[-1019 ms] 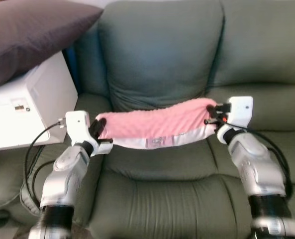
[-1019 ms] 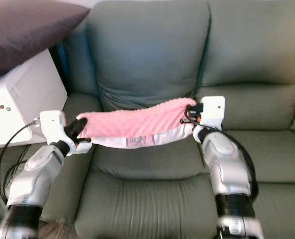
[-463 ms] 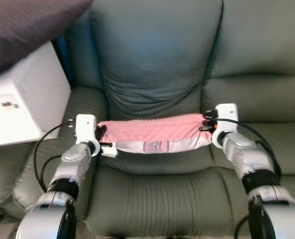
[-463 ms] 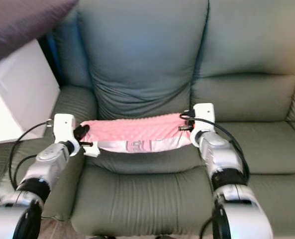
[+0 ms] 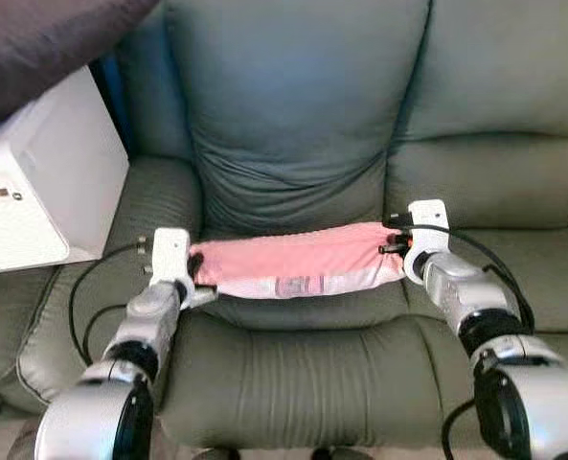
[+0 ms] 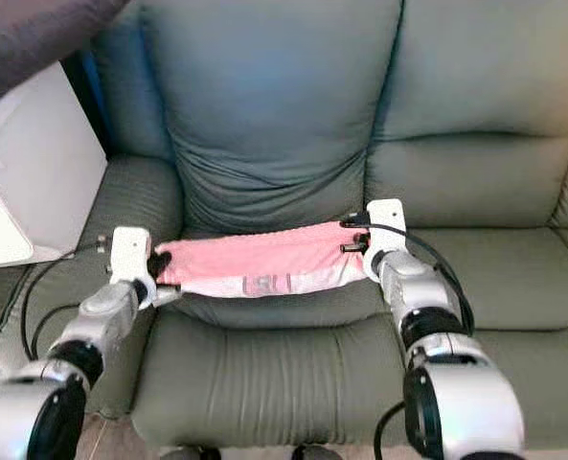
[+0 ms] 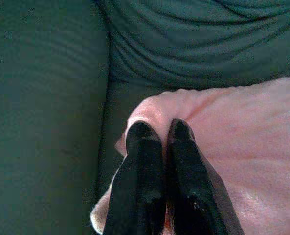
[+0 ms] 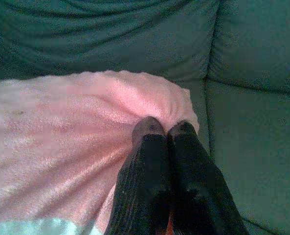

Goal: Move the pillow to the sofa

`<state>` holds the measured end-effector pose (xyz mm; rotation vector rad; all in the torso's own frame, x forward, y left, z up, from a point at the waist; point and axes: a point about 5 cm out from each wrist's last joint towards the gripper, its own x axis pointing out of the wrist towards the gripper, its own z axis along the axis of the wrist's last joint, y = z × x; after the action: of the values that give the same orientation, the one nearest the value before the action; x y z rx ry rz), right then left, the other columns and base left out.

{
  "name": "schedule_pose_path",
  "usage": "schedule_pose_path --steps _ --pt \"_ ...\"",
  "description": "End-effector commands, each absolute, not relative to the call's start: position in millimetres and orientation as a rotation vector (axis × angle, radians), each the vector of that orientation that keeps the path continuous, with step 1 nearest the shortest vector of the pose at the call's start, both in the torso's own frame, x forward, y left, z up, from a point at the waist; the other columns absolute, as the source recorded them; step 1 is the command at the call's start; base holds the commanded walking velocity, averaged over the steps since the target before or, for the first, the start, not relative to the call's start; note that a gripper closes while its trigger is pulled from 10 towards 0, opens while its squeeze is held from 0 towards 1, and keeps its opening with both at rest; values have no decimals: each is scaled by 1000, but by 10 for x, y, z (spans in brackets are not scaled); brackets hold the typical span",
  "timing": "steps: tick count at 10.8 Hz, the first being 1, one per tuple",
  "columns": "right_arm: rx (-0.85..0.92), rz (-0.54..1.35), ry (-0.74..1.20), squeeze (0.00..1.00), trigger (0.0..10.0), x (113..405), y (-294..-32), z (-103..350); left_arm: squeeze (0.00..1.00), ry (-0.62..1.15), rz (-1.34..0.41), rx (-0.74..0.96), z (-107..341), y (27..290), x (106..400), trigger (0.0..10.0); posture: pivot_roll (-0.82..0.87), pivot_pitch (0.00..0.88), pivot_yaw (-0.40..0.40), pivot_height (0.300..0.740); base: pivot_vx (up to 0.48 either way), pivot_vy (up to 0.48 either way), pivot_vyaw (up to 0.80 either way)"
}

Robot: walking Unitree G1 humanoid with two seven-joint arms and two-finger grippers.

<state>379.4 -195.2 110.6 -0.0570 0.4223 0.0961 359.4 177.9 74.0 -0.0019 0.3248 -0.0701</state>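
Where it hung higher before, pink pillow now hangs over sofa seat, both grippers' fingers still pinching its ends.

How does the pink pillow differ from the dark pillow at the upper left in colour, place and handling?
The pink pillow is light pink with a white edge; the dark pillow is purplish brown. The pink one hangs over the green sofa seat; the dark one sits atop a white box beside the sofa. The left gripper and right gripper pinch the pink pillow's ends; nothing holds the dark one. Both look soft.
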Motion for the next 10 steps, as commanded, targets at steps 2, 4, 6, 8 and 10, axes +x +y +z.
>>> schedule_pose_path --steps 2,4,6,8,10 --pt "-73 71 433 0 10000 3821 -1999 1151 0 309 -42 -10 851 1819 3667 10000 -126 215 13 740 0 0 0" --pt "-81 81 387 0 10000 3907 -1873 1276 0 235 -48 -35 1101 1714 3816 10000 -135 240 24 740 0 0 0" --pt "-85 104 312 0 10000 3975 -1778 1412 0 233 -48 -36 1174 1634 3867 10000 -145 275 33 740 0 0 0" --pt "-92 103 203 0 10000 4014 -1727 1527 0 124 36 -80 1377 1695 3938 10000 -144 301 24 740 0 0 0" --pt "-87 132 213 1000 10000 3983 -1657 1440 0 158 91 -81 1242 1768 3873 10000 -151 315 10 740 0 0 0"
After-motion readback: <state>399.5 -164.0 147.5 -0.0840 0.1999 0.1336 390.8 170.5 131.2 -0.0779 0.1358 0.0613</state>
